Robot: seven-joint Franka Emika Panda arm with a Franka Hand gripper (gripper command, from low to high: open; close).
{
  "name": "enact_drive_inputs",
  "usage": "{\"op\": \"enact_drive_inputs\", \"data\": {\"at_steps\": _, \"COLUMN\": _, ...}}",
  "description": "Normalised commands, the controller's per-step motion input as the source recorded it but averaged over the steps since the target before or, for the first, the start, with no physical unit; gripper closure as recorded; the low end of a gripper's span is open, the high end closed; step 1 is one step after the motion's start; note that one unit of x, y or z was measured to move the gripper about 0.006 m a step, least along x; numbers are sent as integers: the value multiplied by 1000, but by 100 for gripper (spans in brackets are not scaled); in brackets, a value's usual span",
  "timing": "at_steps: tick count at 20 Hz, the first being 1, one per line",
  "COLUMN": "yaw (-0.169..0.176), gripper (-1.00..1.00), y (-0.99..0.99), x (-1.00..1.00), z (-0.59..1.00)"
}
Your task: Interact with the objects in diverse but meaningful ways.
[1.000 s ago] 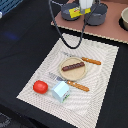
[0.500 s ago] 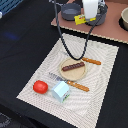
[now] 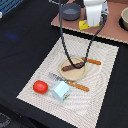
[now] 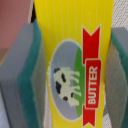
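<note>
the gripper (image 3: 93, 22) clamps the yellow butter block (image 4: 75, 60) between its padded fingers (image 4: 22, 75), holding it over the brown board (image 3: 112, 27) near a grey pot (image 3: 71, 12). on the striped mat (image 3: 100, 85), the sausage stick (image 3: 73, 65) lies on a plate (image 3: 75, 74), with the red tomato (image 3: 40, 86) just beside the pale blue carton (image 3: 61, 91).

surface: black tabletop (image 3: 20, 40) | cover: pale striped placemat (image 3: 102, 85) | far: brown board (image 3: 112, 31)
</note>
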Motion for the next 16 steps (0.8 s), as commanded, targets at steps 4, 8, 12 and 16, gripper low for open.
{"op": "enact_drive_inputs", "data": {"at_steps": 4, "yaw": 0, "gripper": 100, "y": 0, "x": 425, "z": -446}}
{"op": "enact_drive_inputs", "data": {"at_steps": 8, "yaw": 0, "gripper": 100, "y": 0, "x": 331, "z": -479}}
{"op": "enact_drive_inputs", "data": {"at_steps": 12, "yaw": 0, "gripper": 100, "y": 4, "x": 401, "z": -446}}
{"op": "enact_drive_inputs", "data": {"at_steps": 16, "yaw": 0, "gripper": 100, "y": 74, "x": 502, "z": -389}}
